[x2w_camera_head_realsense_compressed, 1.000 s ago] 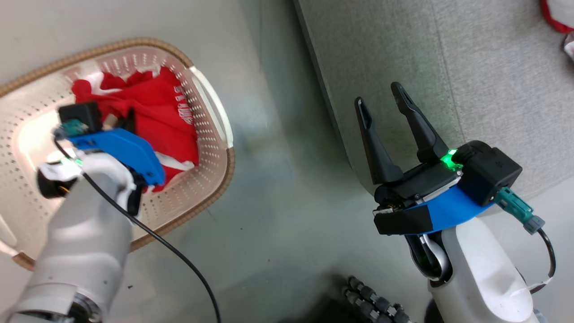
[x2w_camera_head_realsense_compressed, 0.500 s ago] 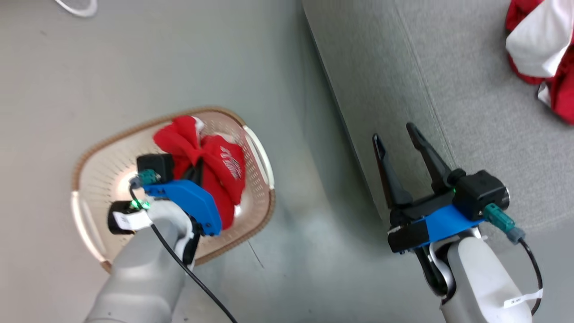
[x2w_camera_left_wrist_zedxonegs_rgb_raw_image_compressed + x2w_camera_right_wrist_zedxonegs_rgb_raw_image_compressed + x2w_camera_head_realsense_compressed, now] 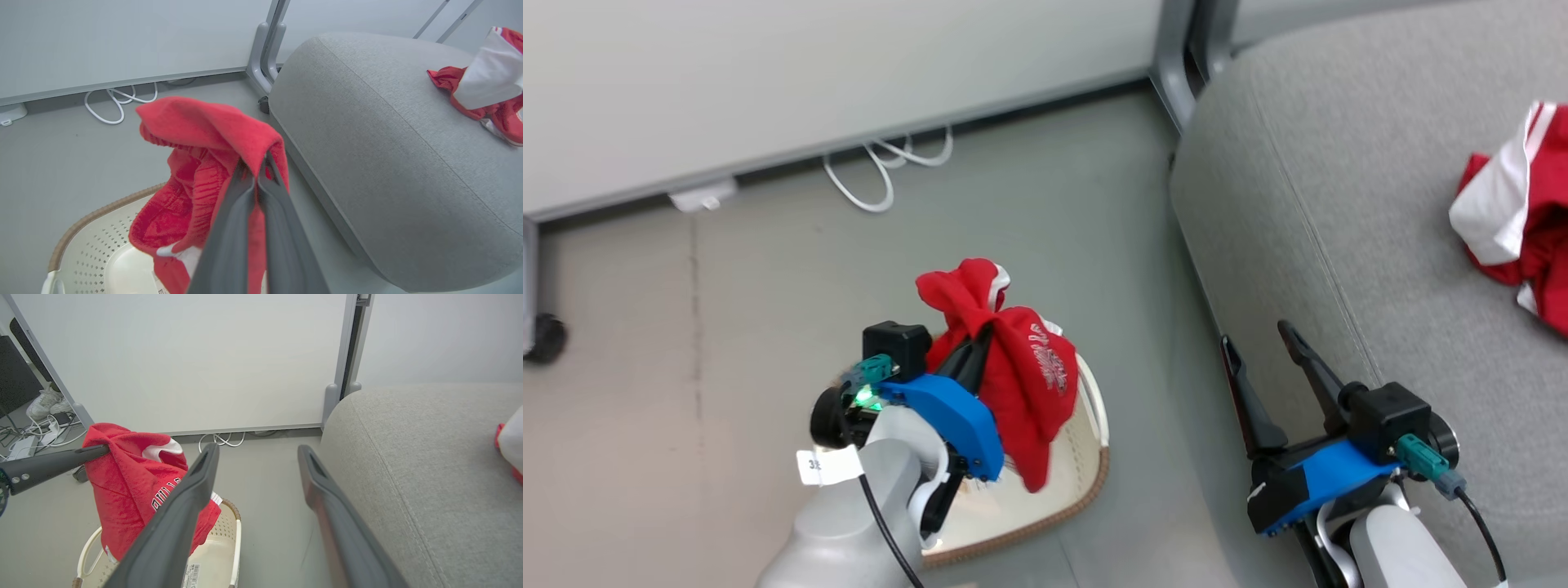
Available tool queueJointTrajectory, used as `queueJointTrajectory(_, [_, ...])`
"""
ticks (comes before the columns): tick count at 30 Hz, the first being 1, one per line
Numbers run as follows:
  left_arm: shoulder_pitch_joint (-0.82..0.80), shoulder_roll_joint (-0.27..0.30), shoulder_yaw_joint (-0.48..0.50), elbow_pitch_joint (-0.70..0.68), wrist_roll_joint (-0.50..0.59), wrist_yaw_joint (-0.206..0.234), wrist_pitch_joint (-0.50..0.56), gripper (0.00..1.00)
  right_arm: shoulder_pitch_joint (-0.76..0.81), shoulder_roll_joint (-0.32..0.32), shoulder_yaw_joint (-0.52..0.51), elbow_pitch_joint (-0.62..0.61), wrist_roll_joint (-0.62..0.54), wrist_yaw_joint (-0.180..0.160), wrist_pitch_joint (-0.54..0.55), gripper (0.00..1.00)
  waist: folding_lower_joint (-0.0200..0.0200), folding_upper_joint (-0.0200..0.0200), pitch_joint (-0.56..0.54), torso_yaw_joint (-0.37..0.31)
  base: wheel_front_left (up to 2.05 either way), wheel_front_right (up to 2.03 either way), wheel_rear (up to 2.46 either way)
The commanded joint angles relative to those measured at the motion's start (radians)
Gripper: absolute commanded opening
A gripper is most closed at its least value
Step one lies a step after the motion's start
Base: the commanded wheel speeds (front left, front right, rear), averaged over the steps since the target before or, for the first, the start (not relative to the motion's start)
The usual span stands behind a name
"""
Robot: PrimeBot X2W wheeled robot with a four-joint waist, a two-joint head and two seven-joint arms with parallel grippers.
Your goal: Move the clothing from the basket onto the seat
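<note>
Red clothing (image 3: 1029, 392) hangs pinched in your left gripper (image 3: 256, 161) above the basket (image 3: 1045, 506); your right gripper (image 3: 1255, 335) stands wide open beside the grey seat (image 3: 1339, 204).

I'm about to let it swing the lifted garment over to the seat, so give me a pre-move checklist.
1. Left end effector shut on the red garment: ok.
2. Its hem clear of the basket: cannot tell.
3. Right end effector open, empty: ok.
4. Bare space on the seat beside the red-and-white garment lying there: ok.
5. Basket emptied: cannot tell; the hanging garment hides part.
</note>
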Motion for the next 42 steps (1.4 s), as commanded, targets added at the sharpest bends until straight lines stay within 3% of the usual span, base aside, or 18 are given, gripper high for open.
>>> queueJointTrajectory(1, [0.006,-0.001,-0.026,-0.034,-0.016,-0.002,-0.005,0.00,0.031,-0.001,0.001,-0.002,0.009,0.000,0.008,1.00,0.0003,-0.0001,-0.098,0.073,0.00,0.00,0.00])
queueJointTrajectory(18, [-0.159,0.000,-0.170,-0.201,-0.093,0.000,0.011,0.00,0.110,-0.001,-0.026,-0.030,0.012,0.000,0.051,1.00,0.0003,-0.0001,-0.210,0.168,0.00,0.00,0.00])
queueJointTrajectory(30, [-0.269,0.000,-0.239,-0.252,-0.152,0.049,0.024,0.00,0.108,-0.001,0.005,-0.047,0.023,0.000,0.065,1.00,0.0003,-0.0001,-0.218,0.165,0.00,0.00,0.00])
queueJointTrajectory(42, [-0.278,0.000,-0.297,-0.255,-0.199,0.069,0.008,0.00,0.087,-0.001,0.034,-0.041,0.018,0.000,0.070,1.00,0.0003,-0.0001,-0.212,0.165,0.00,0.00,0.00])
